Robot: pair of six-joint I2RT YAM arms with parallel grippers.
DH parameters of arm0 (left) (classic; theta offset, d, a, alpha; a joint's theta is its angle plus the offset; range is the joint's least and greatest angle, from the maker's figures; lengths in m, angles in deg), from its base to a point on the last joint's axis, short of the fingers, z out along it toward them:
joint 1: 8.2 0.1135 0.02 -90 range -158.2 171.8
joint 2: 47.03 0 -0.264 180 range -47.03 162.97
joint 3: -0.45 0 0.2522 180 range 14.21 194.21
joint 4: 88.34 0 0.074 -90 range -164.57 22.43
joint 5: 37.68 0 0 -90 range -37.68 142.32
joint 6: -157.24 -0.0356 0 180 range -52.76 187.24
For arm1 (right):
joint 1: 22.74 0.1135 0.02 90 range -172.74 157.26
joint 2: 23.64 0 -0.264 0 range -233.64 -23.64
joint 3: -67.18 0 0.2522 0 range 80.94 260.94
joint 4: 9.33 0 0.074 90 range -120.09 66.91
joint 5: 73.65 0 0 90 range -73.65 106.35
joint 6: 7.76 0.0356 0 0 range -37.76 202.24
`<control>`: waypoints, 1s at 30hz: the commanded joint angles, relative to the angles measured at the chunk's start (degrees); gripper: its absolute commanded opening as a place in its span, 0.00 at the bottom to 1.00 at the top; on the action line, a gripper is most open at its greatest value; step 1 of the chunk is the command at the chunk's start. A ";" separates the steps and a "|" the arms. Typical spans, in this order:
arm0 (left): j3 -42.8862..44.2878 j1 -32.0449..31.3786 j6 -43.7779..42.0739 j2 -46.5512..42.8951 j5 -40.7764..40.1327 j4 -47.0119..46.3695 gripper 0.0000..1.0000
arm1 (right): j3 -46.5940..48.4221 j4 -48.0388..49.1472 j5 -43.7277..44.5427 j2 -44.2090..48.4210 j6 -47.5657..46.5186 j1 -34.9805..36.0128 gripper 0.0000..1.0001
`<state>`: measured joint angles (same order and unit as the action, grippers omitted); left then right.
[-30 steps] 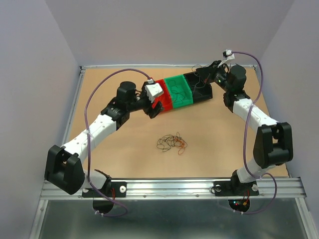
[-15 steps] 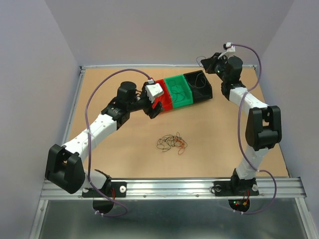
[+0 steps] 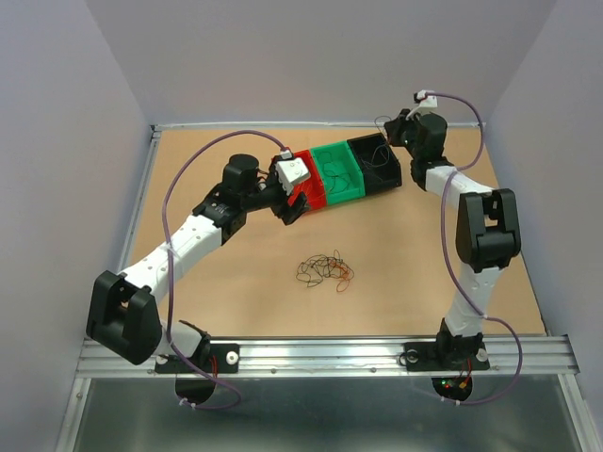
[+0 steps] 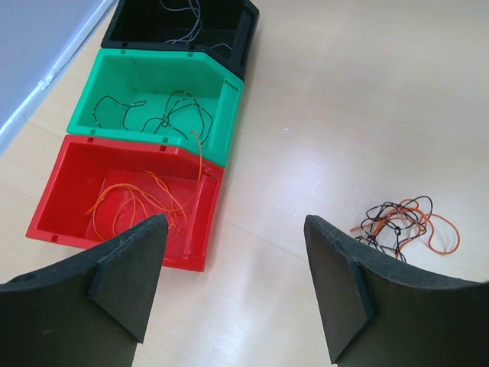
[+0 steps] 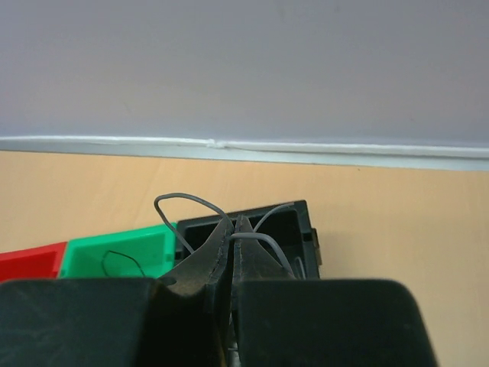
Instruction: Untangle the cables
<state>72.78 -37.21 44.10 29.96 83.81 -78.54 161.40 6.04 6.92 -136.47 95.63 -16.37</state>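
1. Cables (image 3: 325,271): a small loose clump of black, dark green and orange-red wires lies on the bare tabletop (image 3: 424,273). It is about mid-width and nearer the arm bases than the bins are. The left wrist view shows the clump (image 4: 401,225) well apart from the bins, with one orange loop trailing out on its far side from them.
2. The left arm (image 3: 188,240) reaches in from the near left corner toward the bins. The left jaws are released, spread wide with only tabletop showing between them. They hang in the air just beside the red bin, and the clump lies off to their right.
3. The red bin (image 4: 200,222) is the nearest of three bins set wall to wall in a slanted row. Several orange wires (image 4: 137,202) lie curled on its floor (one strand climbs the wall it shares with the next bin).
4. The green bin (image 4: 229,115) sits in the middle and holds thin dark wires (image 4: 164,115), loosely spread.
5. The black bin (image 4: 248,30) ends the row, farthest back, with a few pale wires (image 4: 183,19) inside.
6. The right arm (image 3: 476,221) stands folded upright on the right side. The right jaws are up over the far end of the black bin. They are clenched tight on a grey wire (image 5: 187,199) that arches out on both sides of the tips.
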 commanded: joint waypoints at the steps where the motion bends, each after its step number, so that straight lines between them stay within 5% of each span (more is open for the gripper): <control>1: 0.85 0.01 -0.42 0.26 1.65 -0.69 0.83 | -2.68 3.48 4.07 -2.03 -3.98 1.44 0.00; 8: 1.20 0.01 -0.51 0.88 1.74 -0.25 0.83 | 2.83 -6.50 6.88 -7.65 -9.52 6.46 0.01; 20: 1.38 0.01 -0.42 0.79 2.44 0.36 0.83 | 13.39 -27.88 11.10 -17.50 -5.22 6.64 0.00; 30: 1.46 0.01 -0.59 1.14 2.00 0.45 0.83 | 15.42 -31.23 12.15 -14.70 -4.42 6.55 0.07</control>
<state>72.78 -37.21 43.89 31.03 85.05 -77.12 174.60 -20.87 16.63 -154.24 90.52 -9.57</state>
